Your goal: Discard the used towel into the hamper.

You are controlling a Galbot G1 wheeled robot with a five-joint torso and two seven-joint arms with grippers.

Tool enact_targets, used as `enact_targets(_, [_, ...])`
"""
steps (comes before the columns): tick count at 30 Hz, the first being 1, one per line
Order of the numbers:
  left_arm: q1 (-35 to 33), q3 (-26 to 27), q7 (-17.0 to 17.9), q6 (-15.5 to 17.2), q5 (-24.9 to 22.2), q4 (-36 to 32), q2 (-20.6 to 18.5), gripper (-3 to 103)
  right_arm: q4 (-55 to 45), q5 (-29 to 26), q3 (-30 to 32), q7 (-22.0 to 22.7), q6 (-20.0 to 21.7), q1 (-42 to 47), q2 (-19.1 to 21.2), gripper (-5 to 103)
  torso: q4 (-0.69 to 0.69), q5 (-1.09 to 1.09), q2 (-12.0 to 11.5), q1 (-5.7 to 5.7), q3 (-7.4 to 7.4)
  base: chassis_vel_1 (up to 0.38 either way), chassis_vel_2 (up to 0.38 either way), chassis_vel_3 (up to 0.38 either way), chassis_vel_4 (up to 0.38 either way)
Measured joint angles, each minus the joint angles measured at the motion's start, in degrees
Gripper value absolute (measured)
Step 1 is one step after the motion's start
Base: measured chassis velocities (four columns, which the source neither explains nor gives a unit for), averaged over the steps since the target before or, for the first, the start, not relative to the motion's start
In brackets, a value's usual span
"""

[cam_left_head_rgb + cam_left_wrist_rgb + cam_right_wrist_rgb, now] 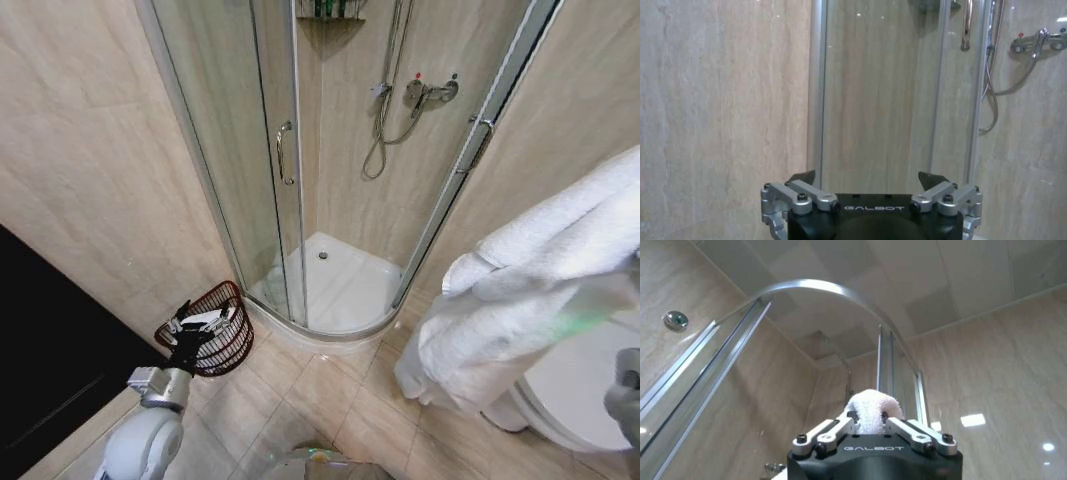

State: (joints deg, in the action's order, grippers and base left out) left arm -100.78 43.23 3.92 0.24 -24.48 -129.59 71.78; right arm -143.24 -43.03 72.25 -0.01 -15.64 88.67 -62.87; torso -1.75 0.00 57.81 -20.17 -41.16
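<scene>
The towel (520,290) is white and thick and hangs in folds at the right of the head view, well above the floor. My right gripper (869,416) is shut on a bunched fold of the towel (871,402) and points up toward the ceiling. The hamper (228,345), a small reddish-brown wicker basket, stands on the floor tiles at the lower left, against the wall beside the shower. My left gripper (192,322) hovers in front of the hamper's rim. In the left wrist view that gripper (868,178) is open, facing the shower glass with nothing between its fingers.
A curved glass shower cabin (290,170) with a white tray (345,285) fills the middle. A white toilet (585,395) sits at the lower right under the towel. A dark panel (50,350) lines the left wall. Beige floor tiles (300,400) lie between hamper and toilet.
</scene>
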Motion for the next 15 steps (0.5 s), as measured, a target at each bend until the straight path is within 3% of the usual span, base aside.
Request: enact_targets(15, [0.0,0.0,0.0,0.0,0.0,0.0,0.0,100,0.0,-0.3,0.3,0.0,-0.1,0.2,-0.1,8,0.00,0.00,3.9,-1.67,-2.25,0.000,0.000,0.000,0.000])
